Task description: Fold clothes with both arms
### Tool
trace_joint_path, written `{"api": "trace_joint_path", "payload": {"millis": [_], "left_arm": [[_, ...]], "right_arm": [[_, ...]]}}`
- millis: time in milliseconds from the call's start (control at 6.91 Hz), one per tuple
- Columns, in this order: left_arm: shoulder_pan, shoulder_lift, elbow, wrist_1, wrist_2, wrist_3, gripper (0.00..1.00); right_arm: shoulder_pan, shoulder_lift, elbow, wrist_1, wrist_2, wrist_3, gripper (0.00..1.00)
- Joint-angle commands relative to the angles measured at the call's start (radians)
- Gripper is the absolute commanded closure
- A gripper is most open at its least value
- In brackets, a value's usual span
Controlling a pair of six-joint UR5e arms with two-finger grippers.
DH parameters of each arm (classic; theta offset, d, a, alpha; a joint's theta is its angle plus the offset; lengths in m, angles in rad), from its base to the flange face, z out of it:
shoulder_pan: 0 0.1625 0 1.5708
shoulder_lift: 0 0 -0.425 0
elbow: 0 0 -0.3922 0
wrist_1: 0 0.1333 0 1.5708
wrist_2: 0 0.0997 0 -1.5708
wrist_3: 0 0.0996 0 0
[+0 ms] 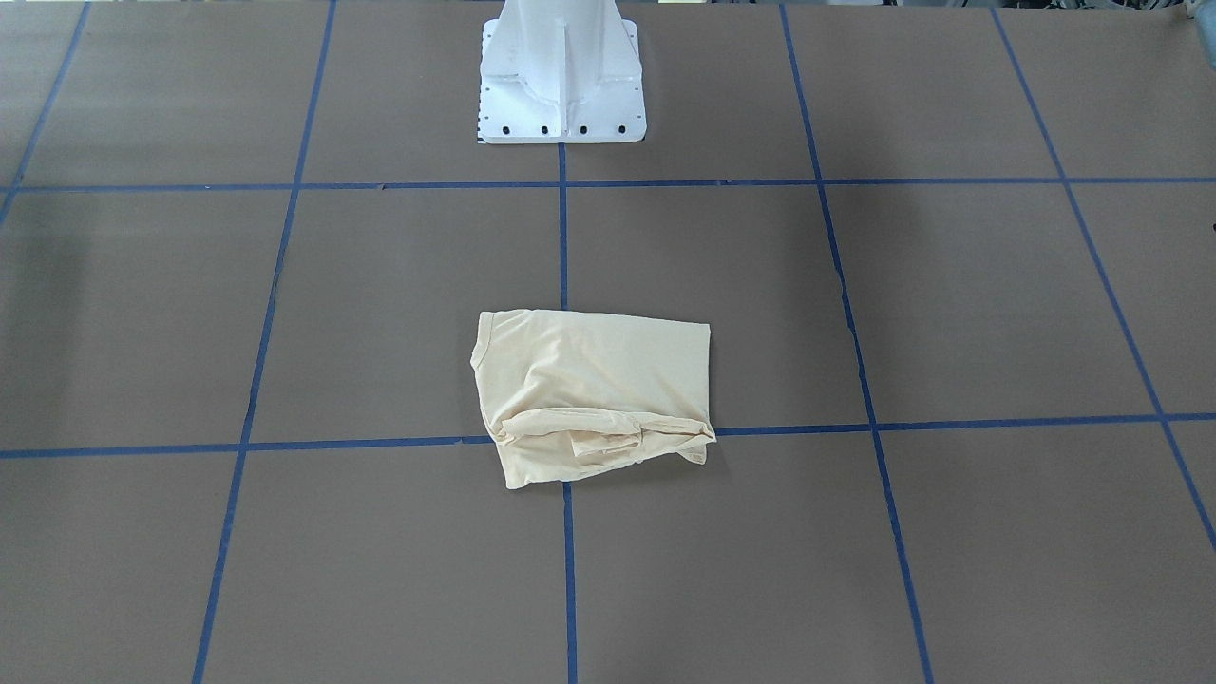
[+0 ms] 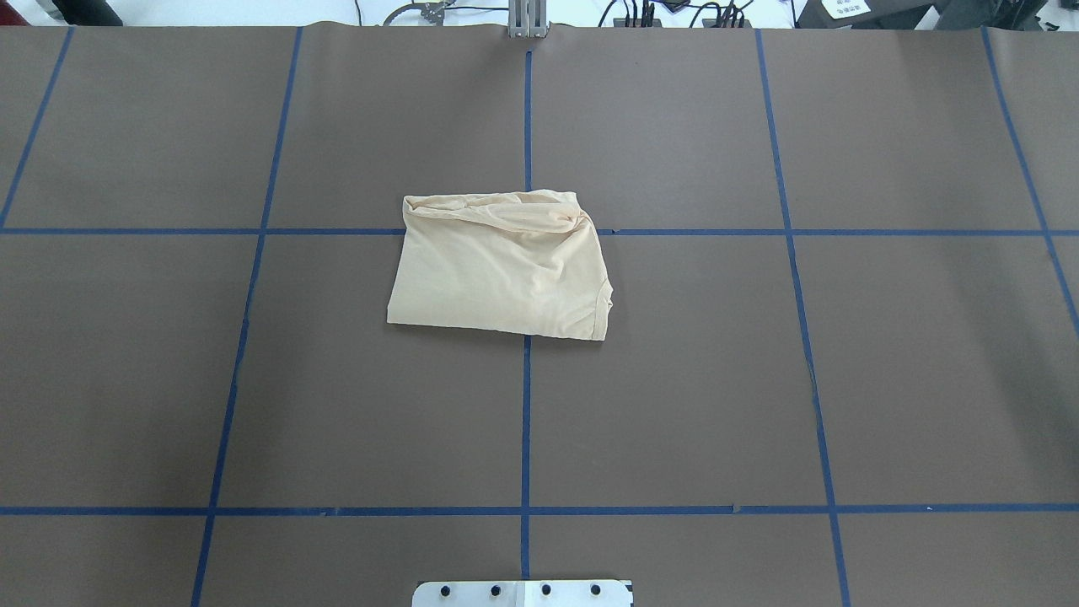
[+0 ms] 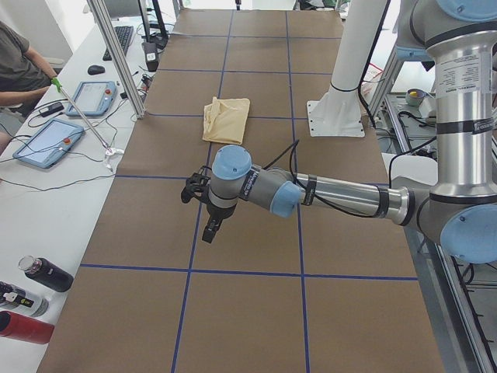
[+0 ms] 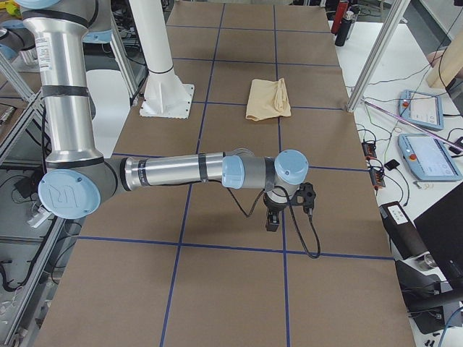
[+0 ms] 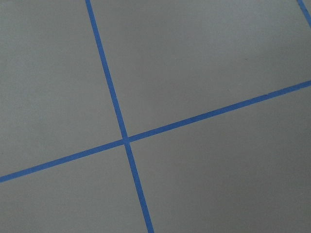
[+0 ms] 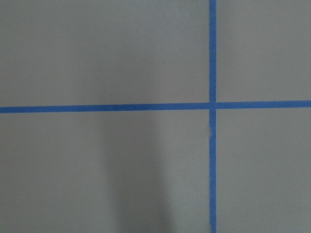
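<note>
Pale cream-yellow thin folded shirt (image 2: 501, 265) lies well apart from my black left gripper (image 3: 211, 230) and right gripper (image 4: 273, 221); both hang clear, fold likely done; finger spread: cannot tell.

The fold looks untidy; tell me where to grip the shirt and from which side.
Probably grip the shirt by both corners of the flat edge nearest the pedestal base, coming from the robot's side: that edge lies straight, while the far edge is bunched up.
</note>
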Motion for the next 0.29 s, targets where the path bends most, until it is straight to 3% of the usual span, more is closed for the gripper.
{"api": "trace_joint_path", "payload": {"millis": [0,145], "left_arm": [[0.000,-0.002,-0.001,0.000,0.000,0.000,0.00],[0.000,-0.002,-0.001,-0.002,0.002,0.000,0.00]], "right_arm": [[0.001,0.000,0.000,-0.001,0.000,-0.001,0.00],[0.001,0.000,0.000,0.000,0.000,-0.001,0.00]]}}
